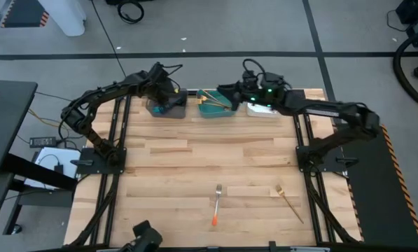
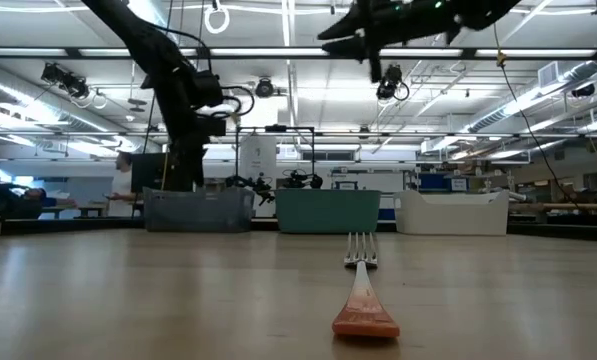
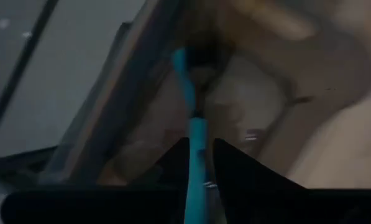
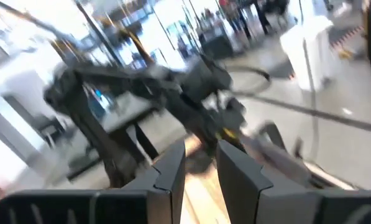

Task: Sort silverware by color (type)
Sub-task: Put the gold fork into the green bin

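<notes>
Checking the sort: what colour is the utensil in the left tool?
Blue handle; left wrist view.

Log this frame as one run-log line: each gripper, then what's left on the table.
left gripper: over grey bin, opening around blue utensil | right gripper: over teal bin | loose: orange fork, tan fork

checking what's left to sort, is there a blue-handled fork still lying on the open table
No: the high view shows only an orange-handled metal fork and a tan wooden-handled utensil lying on the open wooden table.
</notes>
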`<state>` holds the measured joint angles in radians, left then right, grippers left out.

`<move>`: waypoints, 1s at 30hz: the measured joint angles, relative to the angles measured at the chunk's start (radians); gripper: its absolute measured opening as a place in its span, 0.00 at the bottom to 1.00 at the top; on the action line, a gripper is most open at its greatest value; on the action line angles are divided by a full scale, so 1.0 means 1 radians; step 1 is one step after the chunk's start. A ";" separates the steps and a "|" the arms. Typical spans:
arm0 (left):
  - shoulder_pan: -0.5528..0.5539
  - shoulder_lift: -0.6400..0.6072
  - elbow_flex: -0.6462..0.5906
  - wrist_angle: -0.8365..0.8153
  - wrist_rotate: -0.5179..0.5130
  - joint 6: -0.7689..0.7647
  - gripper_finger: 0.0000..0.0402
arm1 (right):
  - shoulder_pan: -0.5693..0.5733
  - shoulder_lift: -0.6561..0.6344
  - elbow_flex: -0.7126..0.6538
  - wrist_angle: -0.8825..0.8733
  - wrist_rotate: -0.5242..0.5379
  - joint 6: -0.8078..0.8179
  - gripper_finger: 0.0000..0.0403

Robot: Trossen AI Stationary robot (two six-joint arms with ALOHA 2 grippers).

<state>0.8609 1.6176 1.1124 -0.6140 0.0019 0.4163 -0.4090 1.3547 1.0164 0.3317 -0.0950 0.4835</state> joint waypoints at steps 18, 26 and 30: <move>-0.531 -0.002 0.081 0.014 0.147 -0.250 0.20 | 0.415 -0.351 -0.007 -1.443 0.066 0.533 0.24; -0.712 -0.002 0.081 0.069 0.133 -0.470 0.20 | 0.737 -0.288 -0.117 -1.457 -0.063 0.852 0.24; -0.789 -0.002 0.081 0.086 0.123 -0.550 0.20 | 0.884 -0.236 -0.163 -1.374 -0.067 0.955 0.24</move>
<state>0.0714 1.6157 1.1934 -0.5282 0.1253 -0.1336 0.4749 1.1187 0.8539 -1.0425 -0.1622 1.4387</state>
